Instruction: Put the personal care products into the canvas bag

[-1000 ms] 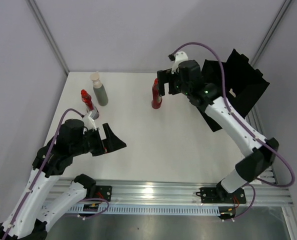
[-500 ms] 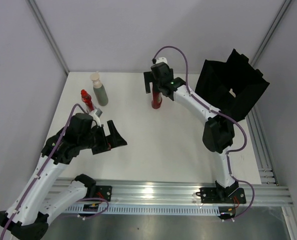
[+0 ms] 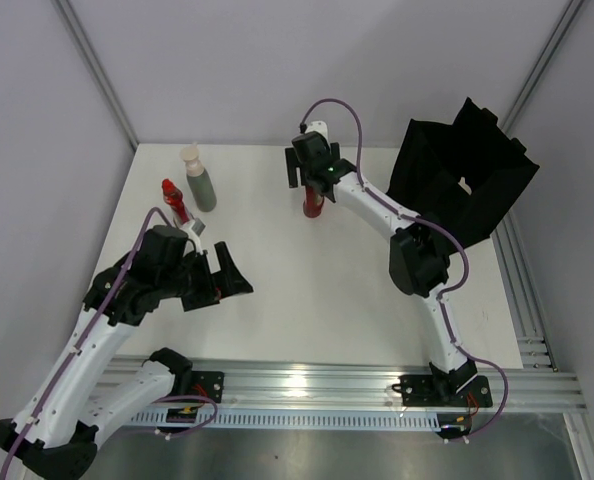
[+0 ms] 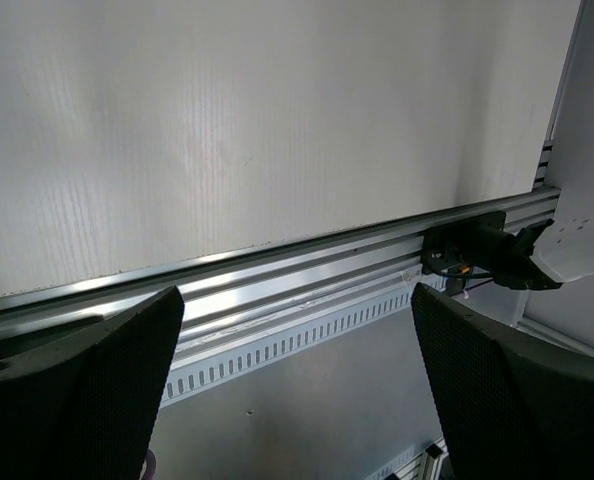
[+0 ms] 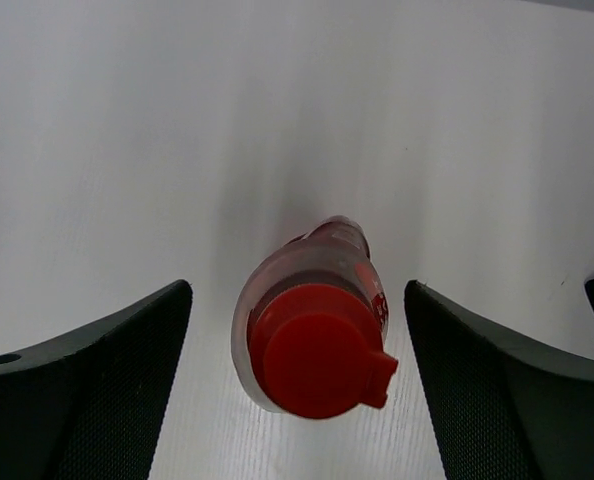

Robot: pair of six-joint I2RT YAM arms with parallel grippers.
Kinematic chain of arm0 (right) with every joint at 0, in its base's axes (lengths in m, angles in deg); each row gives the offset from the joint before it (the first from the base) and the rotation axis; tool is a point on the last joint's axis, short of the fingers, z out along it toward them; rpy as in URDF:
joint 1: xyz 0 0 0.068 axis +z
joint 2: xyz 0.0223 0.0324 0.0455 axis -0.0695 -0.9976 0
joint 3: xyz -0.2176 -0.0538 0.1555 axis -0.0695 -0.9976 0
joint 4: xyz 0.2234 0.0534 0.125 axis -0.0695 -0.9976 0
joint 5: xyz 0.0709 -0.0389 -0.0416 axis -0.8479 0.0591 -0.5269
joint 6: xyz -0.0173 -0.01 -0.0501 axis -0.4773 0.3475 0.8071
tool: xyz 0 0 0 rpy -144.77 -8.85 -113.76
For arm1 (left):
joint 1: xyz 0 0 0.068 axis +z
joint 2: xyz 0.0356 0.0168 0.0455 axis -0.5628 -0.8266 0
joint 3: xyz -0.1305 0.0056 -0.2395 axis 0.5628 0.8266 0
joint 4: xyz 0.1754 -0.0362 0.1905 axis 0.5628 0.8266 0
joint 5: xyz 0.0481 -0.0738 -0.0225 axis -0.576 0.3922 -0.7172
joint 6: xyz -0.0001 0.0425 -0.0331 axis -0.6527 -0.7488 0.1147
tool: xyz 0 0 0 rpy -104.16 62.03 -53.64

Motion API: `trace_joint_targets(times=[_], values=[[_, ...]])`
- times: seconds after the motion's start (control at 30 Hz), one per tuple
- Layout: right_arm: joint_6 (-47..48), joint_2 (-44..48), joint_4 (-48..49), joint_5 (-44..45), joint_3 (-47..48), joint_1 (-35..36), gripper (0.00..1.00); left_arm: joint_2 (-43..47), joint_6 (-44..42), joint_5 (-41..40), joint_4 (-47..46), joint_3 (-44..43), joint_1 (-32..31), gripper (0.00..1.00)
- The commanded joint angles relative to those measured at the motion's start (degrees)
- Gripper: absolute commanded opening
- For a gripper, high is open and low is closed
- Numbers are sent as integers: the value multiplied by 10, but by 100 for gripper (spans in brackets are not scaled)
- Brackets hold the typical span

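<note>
The all-red bottle [image 3: 314, 205] stands upright at the back middle of the table. My right gripper [image 3: 311, 178] is open and hangs right over it; in the right wrist view the red cap [image 5: 315, 352] sits between the two fingers, not touched. The smaller red-capped bottle [image 3: 175, 200] and the grey-green bottle with cream cap [image 3: 199, 184] stand at the back left. The black canvas bag [image 3: 467, 175] stands open at the back right. My left gripper [image 3: 227, 275] is open and empty, held well up at the front left. The beige bottle is out of view.
The left wrist view shows bare white table [image 4: 277, 120] and the metal rail [image 4: 297, 280] along its near edge. Grey walls close in the table at the back and sides.
My right gripper has swung left from beside the red bottle to directly above it, its arm folding away from the bag. The left arm shifted slightly.
</note>
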Motion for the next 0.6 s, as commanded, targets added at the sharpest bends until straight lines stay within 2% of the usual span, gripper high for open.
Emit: trace_joint_targets(times=[0.0, 0.17, 0.2, 0.3, 0.4, 0.47, 0.57], values=[[4, -8, 35, 11, 28, -8, 90, 3, 0, -5, 9, -23, -3, 99], [-2, -8, 37, 12, 27, -21, 77, 9, 5, -4, 12, -19, -3, 99], [0, -7, 37, 12, 27, -23, 67, 10, 6, -4, 11, -17, -2, 99], [5, -2, 44, 3, 19, -34, 48, 11, 5, -4, 14, -15, -3, 99], [7, 13, 58, -11, -3, -42, 36, 14, 5, -4, 14, -13, -3, 99], [8, 24, 62, -20, -18, -48, 33, 16, 5, -3, 13, -9, -3, 99], [14, 36, 69, -36, -38, -52, 22, 18, 7, 0, 8, -4, -3, 99]])
